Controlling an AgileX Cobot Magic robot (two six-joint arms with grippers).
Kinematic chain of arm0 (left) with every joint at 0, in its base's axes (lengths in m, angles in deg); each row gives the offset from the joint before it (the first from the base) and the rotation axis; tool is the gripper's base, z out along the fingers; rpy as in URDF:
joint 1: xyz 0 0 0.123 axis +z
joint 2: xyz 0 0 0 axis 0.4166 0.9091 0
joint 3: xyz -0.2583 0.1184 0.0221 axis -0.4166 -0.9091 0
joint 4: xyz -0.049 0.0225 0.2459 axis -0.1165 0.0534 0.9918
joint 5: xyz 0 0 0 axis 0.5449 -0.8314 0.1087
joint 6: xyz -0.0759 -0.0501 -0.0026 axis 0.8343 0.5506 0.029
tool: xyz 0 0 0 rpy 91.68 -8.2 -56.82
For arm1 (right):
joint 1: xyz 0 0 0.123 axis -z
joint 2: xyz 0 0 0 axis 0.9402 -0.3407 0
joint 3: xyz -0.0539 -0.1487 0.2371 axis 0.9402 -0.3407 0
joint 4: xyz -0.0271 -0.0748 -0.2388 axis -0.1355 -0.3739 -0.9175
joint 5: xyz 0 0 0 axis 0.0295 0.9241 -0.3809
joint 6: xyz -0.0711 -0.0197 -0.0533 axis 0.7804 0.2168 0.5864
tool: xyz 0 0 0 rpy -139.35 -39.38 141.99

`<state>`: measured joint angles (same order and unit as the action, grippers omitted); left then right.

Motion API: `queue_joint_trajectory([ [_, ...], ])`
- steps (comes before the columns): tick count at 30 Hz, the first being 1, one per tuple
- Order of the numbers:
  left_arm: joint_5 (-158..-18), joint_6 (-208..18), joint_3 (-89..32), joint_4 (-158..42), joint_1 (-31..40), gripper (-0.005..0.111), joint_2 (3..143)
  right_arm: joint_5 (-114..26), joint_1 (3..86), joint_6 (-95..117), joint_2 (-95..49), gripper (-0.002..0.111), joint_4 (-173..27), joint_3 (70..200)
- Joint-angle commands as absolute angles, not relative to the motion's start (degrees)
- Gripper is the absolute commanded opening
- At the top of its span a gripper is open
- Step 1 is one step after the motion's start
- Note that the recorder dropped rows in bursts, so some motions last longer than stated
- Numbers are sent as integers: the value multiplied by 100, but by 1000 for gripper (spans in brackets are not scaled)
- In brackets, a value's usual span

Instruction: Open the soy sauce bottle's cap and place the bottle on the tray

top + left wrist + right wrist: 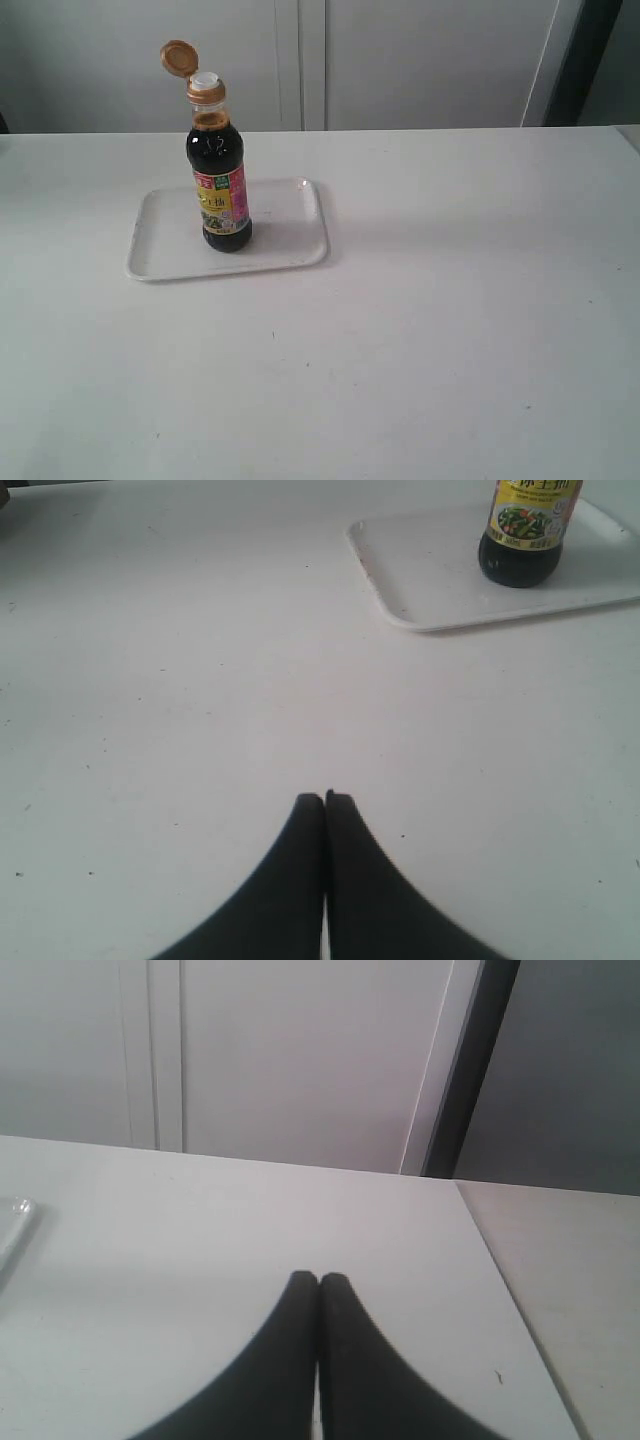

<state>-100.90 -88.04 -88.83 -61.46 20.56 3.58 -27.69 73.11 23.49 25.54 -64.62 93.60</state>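
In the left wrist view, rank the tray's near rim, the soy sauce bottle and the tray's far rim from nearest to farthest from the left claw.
From the left claw:
1. the tray's near rim, the edge facing the claw.
2. the soy sauce bottle, standing on the tray past that rim.
3. the tray's far rim, behind the bottle.

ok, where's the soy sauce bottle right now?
Exterior view, left of centre: the soy sauce bottle stands upright on the tray, near its middle, with the cap flipped open.
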Motion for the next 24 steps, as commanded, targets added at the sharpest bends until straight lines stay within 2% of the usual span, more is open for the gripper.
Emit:
queue_joint_trajectory([
  [1,-10110,-8804,-8903,-6209,2062,0,333,-2917,7342,2336,2574,0,-6481,9331],
  [12,-10110,-8804,-8903,-6209,2062,0,333,-3075,7342,2336,2574,0,-6240,9310],
  [24,-10110,-8804,-8903,-6209,2062,0,333,-3085,6595,1999,4044,0,-6531,8097],
])
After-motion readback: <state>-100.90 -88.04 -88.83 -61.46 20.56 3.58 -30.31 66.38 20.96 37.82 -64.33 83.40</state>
